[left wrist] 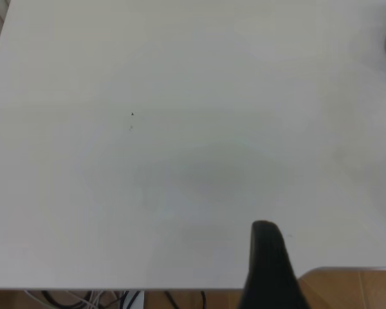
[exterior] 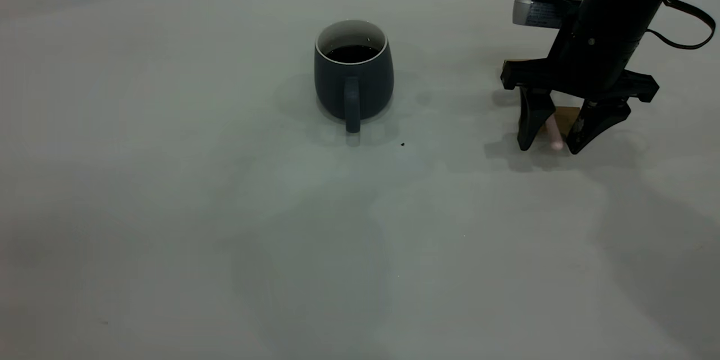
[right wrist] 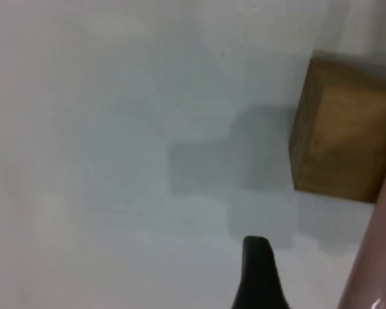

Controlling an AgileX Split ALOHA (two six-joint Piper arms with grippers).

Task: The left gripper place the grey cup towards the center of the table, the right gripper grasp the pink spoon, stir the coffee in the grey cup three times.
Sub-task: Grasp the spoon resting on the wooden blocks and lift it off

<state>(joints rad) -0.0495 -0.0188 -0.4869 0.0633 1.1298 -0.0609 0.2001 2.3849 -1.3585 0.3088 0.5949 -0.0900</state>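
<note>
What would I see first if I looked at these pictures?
First the grey cup of dark coffee, standing alone near the middle of the pale table with its handle facing the camera. Then the right gripper at the right side, its jaws open and reaching down on either side of the pink spoon, which leans on a wooden block.

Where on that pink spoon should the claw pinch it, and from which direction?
Probably on the pink handle of the pink spoon, coming straight down from above. The handle slopes off a tan wooden block, so its raised part leaves room beneath for fingertips. The right claw already hangs open over it, one finger on each side. The spoon's bowl is hidden behind the claw.
</note>
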